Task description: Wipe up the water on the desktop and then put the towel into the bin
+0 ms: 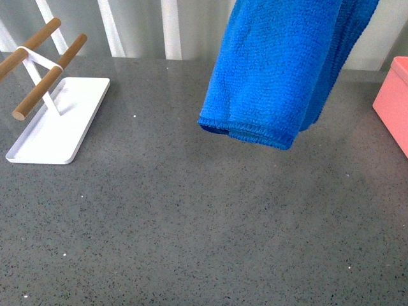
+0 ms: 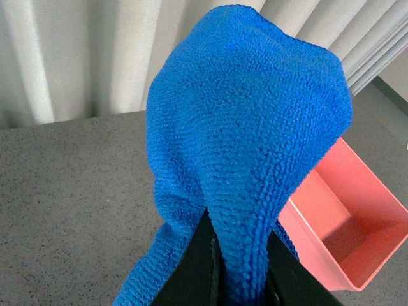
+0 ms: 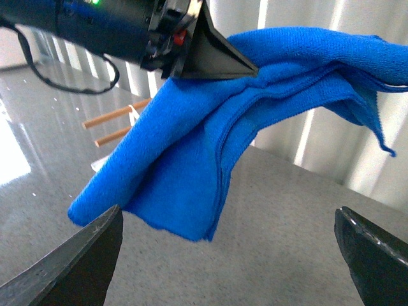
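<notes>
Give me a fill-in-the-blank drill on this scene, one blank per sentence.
The hand clamping the towel is the robot's ___ one.
The right hand stands wide ___, holding nothing.
The bin is coloured ___.
The white tray carries ___ wooden bars.
Missing words: left; open; pink; two.

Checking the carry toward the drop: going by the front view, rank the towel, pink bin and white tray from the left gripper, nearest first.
1. The towel: clamped in the left gripper, hanging centre-right.
2. The pink bin: at the right edge, just beyond the hanging cloth.
3. The white tray with wooden bars: far left.
</notes>
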